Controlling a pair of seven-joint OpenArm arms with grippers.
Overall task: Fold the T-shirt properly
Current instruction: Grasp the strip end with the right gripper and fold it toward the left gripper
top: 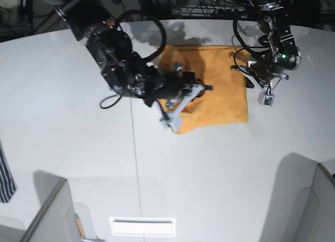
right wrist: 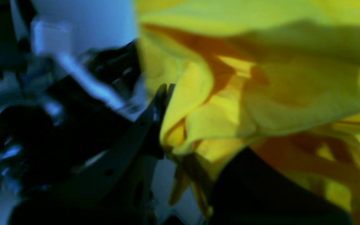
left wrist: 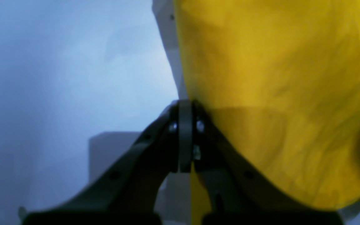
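Note:
The orange-yellow T-shirt (top: 217, 93) lies partly folded on the white table (top: 63, 95) at the back middle. My right gripper (top: 200, 89) is over the shirt's left part. In the right wrist view its fingers (right wrist: 162, 93) are shut on bunched folds of the T-shirt (right wrist: 261, 93). My left gripper (top: 242, 69) is at the shirt's right edge. In the left wrist view it (left wrist: 185, 104) is shut, with the T-shirt's (left wrist: 277, 93) edge pinched between the tips. The neckline tag is hidden.
A dark navy white-striped garment (top: 5, 174) hangs at the table's left edge. Grey bin walls stand at the front left (top: 49, 213) and front right (top: 314, 200). A white strip (top: 142, 226) lies at the front edge. Cables run along the back.

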